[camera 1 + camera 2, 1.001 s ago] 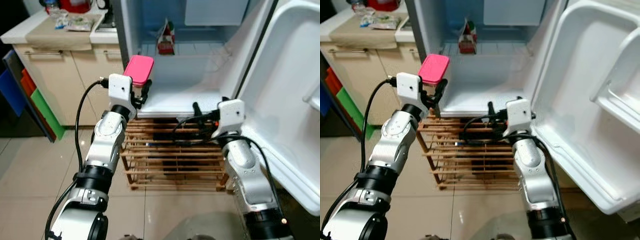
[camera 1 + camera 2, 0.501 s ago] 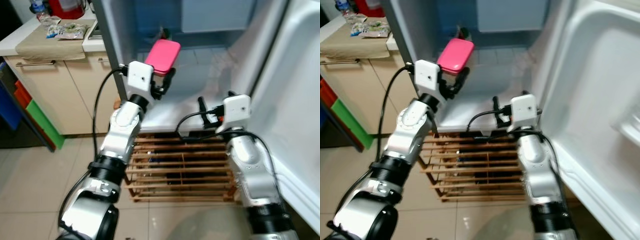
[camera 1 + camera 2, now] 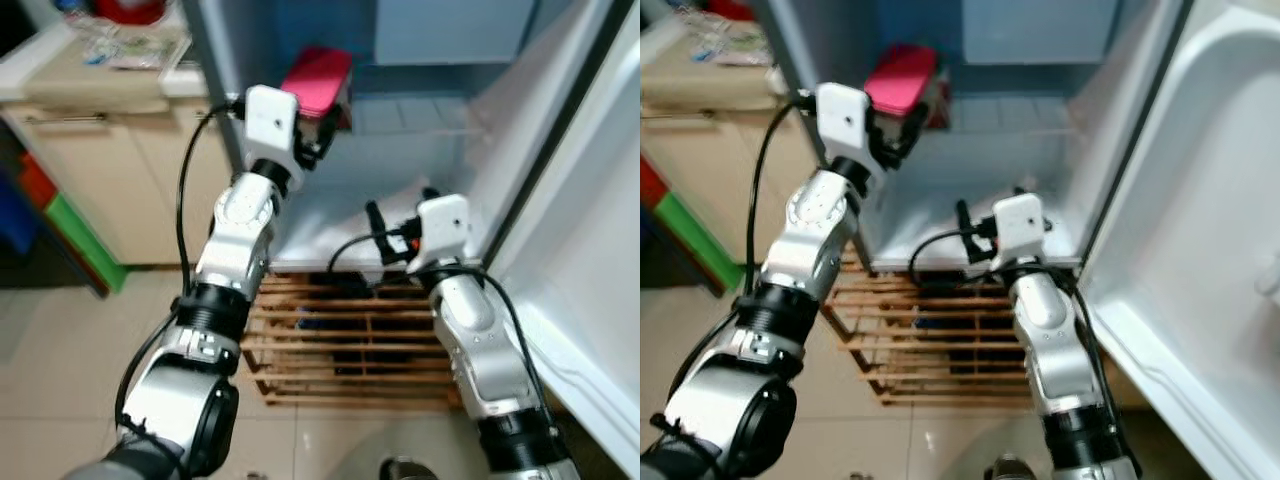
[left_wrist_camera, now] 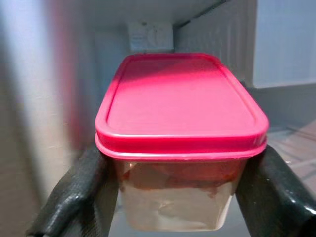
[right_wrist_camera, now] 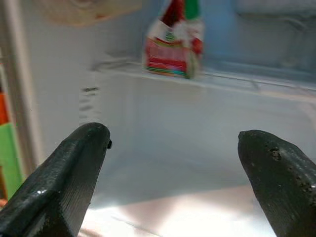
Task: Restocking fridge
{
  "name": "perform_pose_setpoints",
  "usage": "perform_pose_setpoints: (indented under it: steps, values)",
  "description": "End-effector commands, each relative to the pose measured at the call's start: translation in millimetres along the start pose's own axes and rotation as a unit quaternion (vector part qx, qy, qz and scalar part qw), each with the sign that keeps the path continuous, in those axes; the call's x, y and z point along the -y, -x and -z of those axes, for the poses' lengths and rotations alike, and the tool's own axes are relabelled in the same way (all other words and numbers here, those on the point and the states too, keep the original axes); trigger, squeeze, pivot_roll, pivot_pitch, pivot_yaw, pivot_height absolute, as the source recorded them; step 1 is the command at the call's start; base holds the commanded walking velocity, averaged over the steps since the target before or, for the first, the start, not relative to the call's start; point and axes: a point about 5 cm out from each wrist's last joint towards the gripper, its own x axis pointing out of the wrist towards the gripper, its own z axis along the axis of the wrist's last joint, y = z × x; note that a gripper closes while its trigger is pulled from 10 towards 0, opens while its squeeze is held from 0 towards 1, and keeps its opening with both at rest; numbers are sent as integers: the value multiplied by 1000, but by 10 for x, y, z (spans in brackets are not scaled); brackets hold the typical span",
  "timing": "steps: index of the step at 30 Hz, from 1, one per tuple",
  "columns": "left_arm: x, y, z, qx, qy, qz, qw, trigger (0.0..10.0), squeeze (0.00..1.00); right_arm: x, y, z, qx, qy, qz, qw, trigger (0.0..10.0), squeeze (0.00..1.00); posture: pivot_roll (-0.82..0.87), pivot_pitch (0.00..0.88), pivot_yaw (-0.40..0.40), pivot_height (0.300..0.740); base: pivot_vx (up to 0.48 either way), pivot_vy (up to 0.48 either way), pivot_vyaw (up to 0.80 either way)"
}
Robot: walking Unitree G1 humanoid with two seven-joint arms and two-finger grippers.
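My left gripper (image 3: pixel 322 122) is shut on a clear food container with a pink lid (image 3: pixel 318 77), holding it up inside the open fridge above the wire shelf (image 3: pixel 415 116). The left wrist view has the pink-lidded container (image 4: pixel 180 123) squeezed between both fingers (image 4: pixel 79 195). My right gripper (image 3: pixel 378 222) is open and holds nothing, low by the fridge floor (image 3: pixel 345 215). A red and green carton (image 5: pixel 173 42) stands on the shelf at the back, seen past the right fingers (image 5: pixel 69 173).
The open fridge door (image 3: pixel 1200 250) stands to my right. A wooden slatted rack (image 3: pixel 350 340) sits under the fridge on the tiled floor. To the left is a beige cabinet (image 3: pixel 110 170) with a counter holding cloths and packets.
My left arm has carried the pink-lidded container up and deeper into the fridge, toward the shelf. The camera has moved closer and shifted. The right gripper stays low and open.
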Motion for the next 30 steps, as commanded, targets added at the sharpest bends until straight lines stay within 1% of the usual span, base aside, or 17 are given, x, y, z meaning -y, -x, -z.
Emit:
perform_pose_setpoints:
  steps: [1,3,4,5,6,8,13,14,17,18,21,25,27,28,30]
  values:
    - [74,-85,-191,24,5,4,1000,10000,0,0,28,-5,0,-1,4,1000,10000,0,-171,49,96,740,0,0,0]
    - [111,-88,-220,24,11,-3,1000,10000,0,-9,43,-3,-1,-2,4,1000,10000,0,-174,61,97,740,0,0,0]
    - [132,-96,-238,24,4,-21,999,10000,0,-20,58,6,-4,-3,4,1000,10000,0,-175,67,95,740,0,0,0]
    - [132,-96,-238,24,4,-21,999,10000,0,-20,58,6,-4,-3,4,1000,10000,0,-175,67,95,740,0,0,0]
    - [127,-111,-228,22,-5,-35,999,10000,0,-30,72,8,-6,-4,2,1000,10000,0,-175,76,87,740,0,0,0]
    - [113,-137,-189,14,-13,-46,999,10000,0,-40,89,5,-8,-3,-2,1000,10000,0,-179,88,79,740,0,0,0]
    - [81,-186,-128,4,-11,-68,998,10000,0,-53,145,23,-15,-2,-9,1000,10000,0,-187,110,59,740,0,0,0]
    - [65,-218,-129,1,-12,-82,997,10000,0,-60,177,36,-21,-2,-11,1000,10000,0,-192,118,56,740,0,0,0]
    - [57,-225,-151,3,-10,-89,996,10000,0,-86,221,29,-23,-3,-14,1000,10000,0,-206,136,54,740,0,0,0]
    - [48,-238,-198,11,-9,-96,995,10000,0,-100,245,25,-24,-2,-16,1000,10000,0,-213,143,53,740,0,0,0]
    - [48,-293,-488,62,0,-113,992,10000,0,-112,316,31,-32,-1,-21,999,10000,0,-232,163,54,740,0,0,0]
    - [118,-248,-865,141,3,-125,982,10000,0,-99,434,52,-45,-2,-13,999,10000,0,-252,184,53,740,0,0,0]
    - [150,-224,-975,166,-1,-125,978,10000,0,-102,476,52,-50,-4,-10,999,10000,0,-259,193,51,740,0,0,0]
    - [171,-221,-989,169,-9,-123,978,10000,0,-110,503,57,-54,-5,-10,998,10000,0,-261,197,50,740,0,0,0]
    - [182,-239,-946,162,-19,-125,979,10000,0,-116,532,71,-59,-6,-11,998,10000,0,-261,197,50,740,0,0,0]
